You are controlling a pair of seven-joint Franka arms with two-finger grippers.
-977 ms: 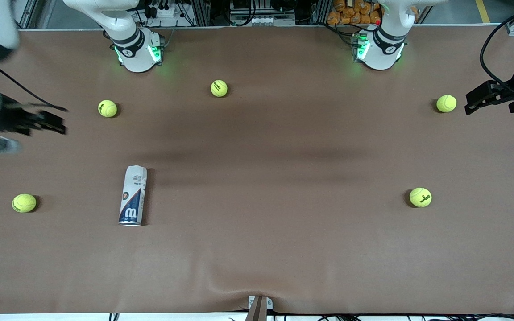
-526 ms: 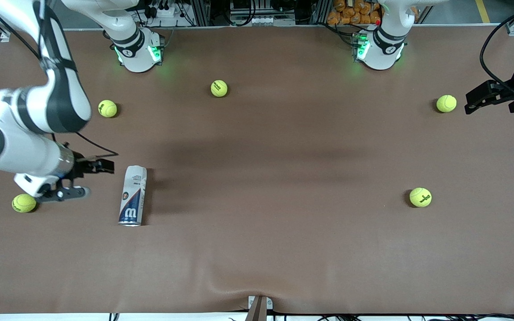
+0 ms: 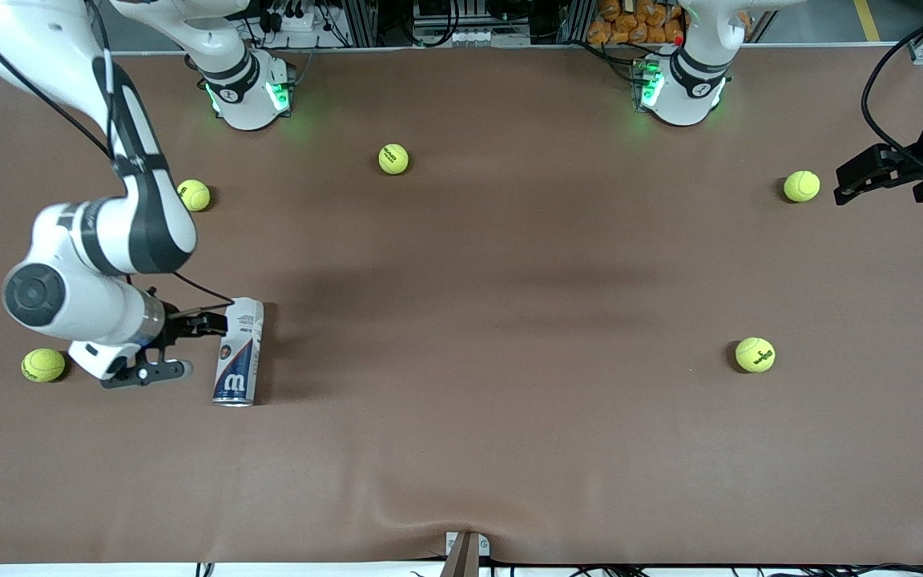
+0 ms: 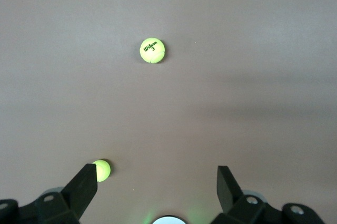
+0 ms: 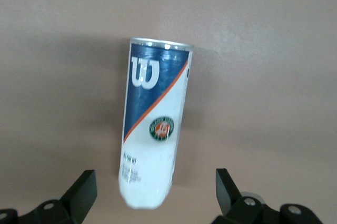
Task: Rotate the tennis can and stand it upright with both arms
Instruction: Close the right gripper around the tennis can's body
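The tennis can [image 3: 239, 353] lies on its side on the brown table, its silver-rimmed end nearer the front camera and its white end farther. My right gripper [image 3: 189, 346] is open and empty just beside the can, toward the right arm's end of the table, with one fingertip [image 3: 211, 322] close to the can's white end. In the right wrist view the can [image 5: 155, 129] lies lengthwise ahead of the open gripper [image 5: 155, 187], its white end between the finger lines. My left gripper [image 3: 852, 183] waits open and empty at the left arm's end of the table; its own view shows it open [image 4: 155, 182].
Several tennis balls lie about: one [image 3: 43, 365] beside the right arm's wrist, one [image 3: 193, 195] partly hidden by its elbow, one [image 3: 393, 159] near the bases, one [image 3: 801, 186] beside the left gripper, one [image 3: 755, 354] nearer the camera. A cloth wrinkle [image 3: 461, 513] sits at the front edge.
The right arm has swung in from the table's end and brought its open gripper up to the can's white end. The can and the left arm have not moved.
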